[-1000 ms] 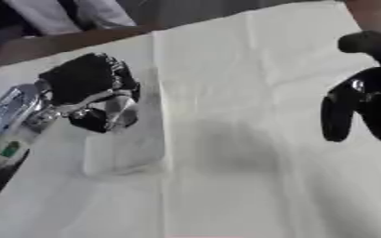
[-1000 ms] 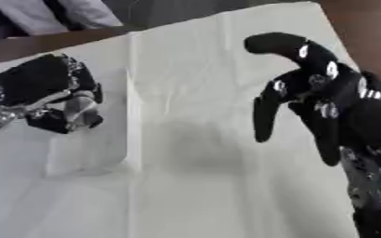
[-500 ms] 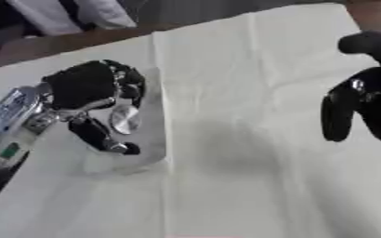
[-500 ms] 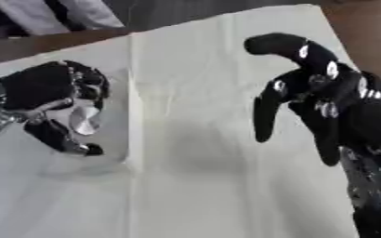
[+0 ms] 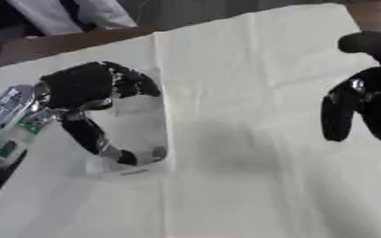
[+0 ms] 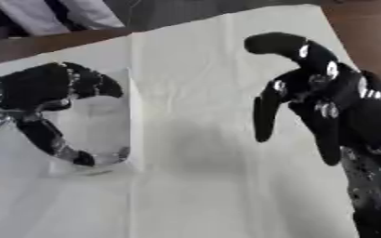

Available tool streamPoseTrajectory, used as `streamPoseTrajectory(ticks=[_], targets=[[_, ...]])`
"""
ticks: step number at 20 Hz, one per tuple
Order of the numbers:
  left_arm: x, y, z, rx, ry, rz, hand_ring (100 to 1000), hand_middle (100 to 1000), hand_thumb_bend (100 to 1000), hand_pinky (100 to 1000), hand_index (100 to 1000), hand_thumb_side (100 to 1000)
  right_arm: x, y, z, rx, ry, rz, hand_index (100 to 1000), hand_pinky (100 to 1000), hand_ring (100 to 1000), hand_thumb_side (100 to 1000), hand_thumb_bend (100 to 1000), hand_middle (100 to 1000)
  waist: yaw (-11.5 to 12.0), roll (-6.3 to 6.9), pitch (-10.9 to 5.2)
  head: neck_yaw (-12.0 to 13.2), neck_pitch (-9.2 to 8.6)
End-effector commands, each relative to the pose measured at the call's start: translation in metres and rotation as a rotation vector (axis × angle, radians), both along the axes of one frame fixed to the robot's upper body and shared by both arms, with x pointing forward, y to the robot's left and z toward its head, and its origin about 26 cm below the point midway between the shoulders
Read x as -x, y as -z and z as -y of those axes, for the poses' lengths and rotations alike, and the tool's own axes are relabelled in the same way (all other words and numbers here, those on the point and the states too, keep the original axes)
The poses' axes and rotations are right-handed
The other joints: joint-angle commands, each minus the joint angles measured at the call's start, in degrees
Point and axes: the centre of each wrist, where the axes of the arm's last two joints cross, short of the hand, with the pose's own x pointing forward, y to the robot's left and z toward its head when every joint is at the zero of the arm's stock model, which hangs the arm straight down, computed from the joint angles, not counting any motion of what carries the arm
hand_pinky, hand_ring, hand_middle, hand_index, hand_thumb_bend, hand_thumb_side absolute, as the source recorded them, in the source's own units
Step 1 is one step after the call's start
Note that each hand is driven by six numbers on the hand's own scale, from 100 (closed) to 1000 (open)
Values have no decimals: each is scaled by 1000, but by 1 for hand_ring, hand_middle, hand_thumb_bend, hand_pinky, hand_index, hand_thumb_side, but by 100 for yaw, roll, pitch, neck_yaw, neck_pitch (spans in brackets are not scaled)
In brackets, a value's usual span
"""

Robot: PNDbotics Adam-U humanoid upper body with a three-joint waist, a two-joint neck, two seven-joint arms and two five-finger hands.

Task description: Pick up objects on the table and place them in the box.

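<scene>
Clear box (image 5: 137, 125), a see-through rectangular container, lies at the left side of the white cloth (image 5: 251, 176) covering the table; walls faint against the cloth, so its exact outline is hard to fix, and a small grey object can be made out inside it, though the view through the plastic is poor. Left hand (image 5: 84, 90) sits over and around the box: curled fingers at its far upper edge, thumb (image 5: 96, 139) reaching down along the near side to the lower corner, so the hand appears open over the box. Right hand (image 6: 324, 102) hangs well apart at the right, above bare cloth, fingers relaxed and drooping, holding nothing. Dark table edge (image 5: 72, 44) shows beyond the cloth at the far side. Compared with a second ago, the left hand has spread wider over the box, thumb now extended down its side; right hand unchanged in place and pose.
</scene>
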Motion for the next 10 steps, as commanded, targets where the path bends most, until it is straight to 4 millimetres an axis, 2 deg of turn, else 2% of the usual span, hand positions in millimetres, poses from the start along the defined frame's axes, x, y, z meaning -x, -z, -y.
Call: streamPoseTrajectory(ticks=[1,2,3,4,5,6,7,8,9,10], targets=[[4,-23,-6,40,-20,105,703,749,827,564,864,891,0,-3,3,-3,-13,57,235,392,486,893,100,947,30,-12,-118,-5,-18],[5,-27,-7,75,-28,138,681,731,813,537,847,836,0,-3,3,-3,-11,56,235,392,486,893,100,947,45,-14,-122,-15,-18],[7,-30,-7,108,-33,168,676,727,807,531,843,825,0,-2,3,-3,-10,55,235,392,486,893,100,947,57,-15,-124,-23,-18],[9,-33,-8,146,-39,198,661,712,709,509,829,782,0,-2,4,-3,-8,53,237,392,486,893,100,947,75,-19,-128,-31,-18],[11,-35,-8,181,-42,224,663,716,690,512,831,826,0,-2,4,-4,-7,52,237,392,486,892,100,947,88,-20,-131,-35,-18],[13,-36,-7,224,-40,243,645,696,509,480,813,720,0,-1,4,-4,-6,51,239,392,486,891,100,947,104,-24,-135,-39,-18],[15,-37,-6,273,-33,256,647,698,535,484,815,727,0,-1,4,-5,-5,49,238,392,486,892,100,947,120,-26,-138,-44,-18],[17,-34,-5,330,-16,254,656,702,349,451,807,719,0,-1,4,-5,-4,48,240,392,486,892,100,946,137,-31,-139,-45,-18],[18,-32,-5,391,6,242,659,704,316,448,807,730,0,-1,4,-6,-4,47,240,392,486,892,100,946,152,-33,-141,-48,-18],[20,-28,-4,458,34,223,671,710,217,442,809,777,0,-1,4,-7,-4,47,241,392,487,893,100,946,169,-39,-141,-49,-18]])
